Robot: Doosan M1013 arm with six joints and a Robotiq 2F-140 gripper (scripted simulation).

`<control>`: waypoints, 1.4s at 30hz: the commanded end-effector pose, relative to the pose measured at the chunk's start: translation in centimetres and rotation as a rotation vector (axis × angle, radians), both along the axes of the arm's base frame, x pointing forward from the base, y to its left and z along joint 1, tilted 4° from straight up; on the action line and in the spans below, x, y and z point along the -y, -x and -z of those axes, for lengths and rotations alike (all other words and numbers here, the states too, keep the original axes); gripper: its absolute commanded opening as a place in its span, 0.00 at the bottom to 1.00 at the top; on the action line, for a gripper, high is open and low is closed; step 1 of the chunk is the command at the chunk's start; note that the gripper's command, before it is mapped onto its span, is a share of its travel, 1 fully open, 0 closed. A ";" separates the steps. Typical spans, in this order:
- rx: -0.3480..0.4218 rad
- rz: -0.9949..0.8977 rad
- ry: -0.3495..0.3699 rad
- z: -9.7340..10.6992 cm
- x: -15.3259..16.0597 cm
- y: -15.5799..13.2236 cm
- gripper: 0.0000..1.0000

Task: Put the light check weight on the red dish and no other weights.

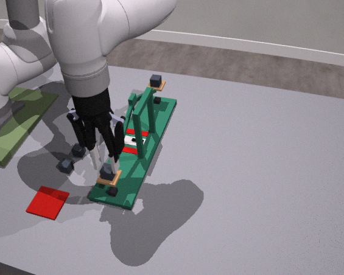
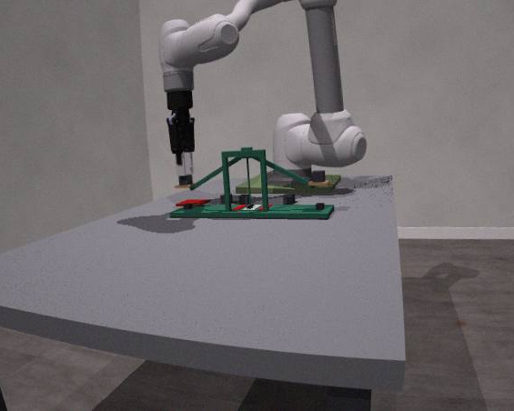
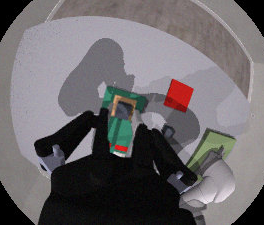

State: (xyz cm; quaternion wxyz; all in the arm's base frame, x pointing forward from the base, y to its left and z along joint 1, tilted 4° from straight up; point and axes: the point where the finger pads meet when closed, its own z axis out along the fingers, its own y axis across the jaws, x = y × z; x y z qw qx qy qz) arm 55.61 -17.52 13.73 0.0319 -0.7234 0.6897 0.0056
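The claw, partly open and gripping nothing, hovers by a panned check weight, presumably letting the pointer settle over white.

Lab-type rm: robot arm & rocker balance on table.

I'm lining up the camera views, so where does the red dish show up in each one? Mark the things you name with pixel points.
Top: the red dish (image 1: pixel 47 203) (image 2: pixel 193 203) (image 3: pixel 179 95) lies at lower left.
Exterior: left of centre, just behind the balance's left end.
Wrist: upper right of centre.
Shared landmark: the green balance base (image 1: pixel 122 199) (image 2: pixel 210 212) (image 3: pixel 119 130).
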 end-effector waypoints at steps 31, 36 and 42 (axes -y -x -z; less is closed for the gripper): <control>0.000 0.000 0.000 2.8 -0.2 -0.1 0.35; 0.000 0.000 0.000 2.8 -0.2 -0.1 0.35; 0.000 0.000 0.000 2.8 -0.2 -0.1 0.35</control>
